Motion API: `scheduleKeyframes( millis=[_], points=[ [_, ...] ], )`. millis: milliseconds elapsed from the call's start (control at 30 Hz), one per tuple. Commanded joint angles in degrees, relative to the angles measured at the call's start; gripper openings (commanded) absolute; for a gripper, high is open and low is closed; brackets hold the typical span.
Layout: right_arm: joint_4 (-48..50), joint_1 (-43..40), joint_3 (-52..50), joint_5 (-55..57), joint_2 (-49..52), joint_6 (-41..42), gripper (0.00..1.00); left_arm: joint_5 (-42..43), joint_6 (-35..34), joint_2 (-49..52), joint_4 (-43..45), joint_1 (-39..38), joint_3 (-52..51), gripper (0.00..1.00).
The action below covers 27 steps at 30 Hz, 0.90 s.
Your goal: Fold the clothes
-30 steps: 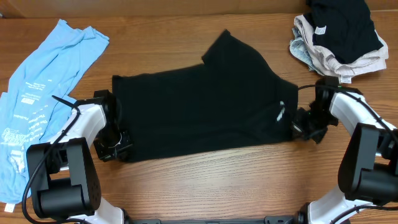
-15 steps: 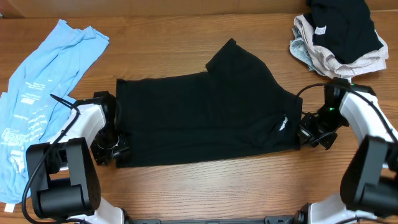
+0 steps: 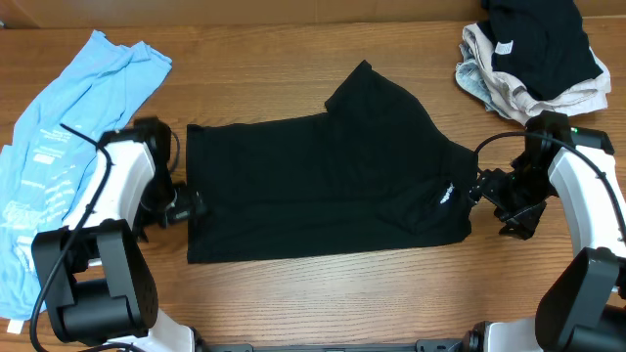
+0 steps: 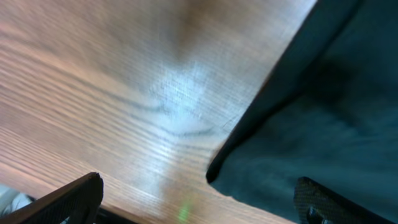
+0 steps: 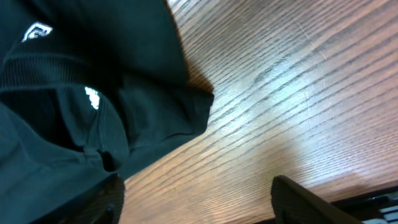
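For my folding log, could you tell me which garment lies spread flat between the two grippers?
The large black garment at centre; the light blue garment lies rumpled far left, the pile sits heaped top right.

The black garment (image 3: 323, 186) is lying spread flat mid-table (image 3: 293, 293), its small white logo (image 3: 445, 192) facing up toward the right edge. A light blue garment (image 3: 68, 127) is sprawling along the left edge, and a crumpled pile (image 3: 533, 59) is sitting in the far right corner.
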Motion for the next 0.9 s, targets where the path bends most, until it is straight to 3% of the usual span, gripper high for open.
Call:
scheduleKeyframes(
  millis=[0, 233, 433, 667, 867],
  points=[
    [0.1, 1.2, 3.7, -2.8, -1.2, -7.2, 0.74, 6.0, 5.2, 0.3, -0.6, 0.2, 6.2, 1.0],
    [-3.1, 9.8, 21.0, -2.6, -1.0, -14.4, 0.79, 24.0, 19.4, 0.3, -2.6, 0.1, 20.6, 1.0],
    [4.2, 15.6, 34.3, -1.7, 0.6, -14.3, 0.79, 18.6, 20.8, 1.0, 1.3, -0.1, 29.1, 1.0],
    [14.7, 17.6, 34.8, -1.5, 3.5, -14.1, 0.74, 17.2, 22.3, 9.5, 10.5, 0.0, 29.9, 1.0],
    [16.6, 17.9, 34.8, -1.5, 7.5, -13.9, 0.74, 17.0, 24.6, 18.9, 17.4, 0.0, 29.9, 1.0]
  ],
)
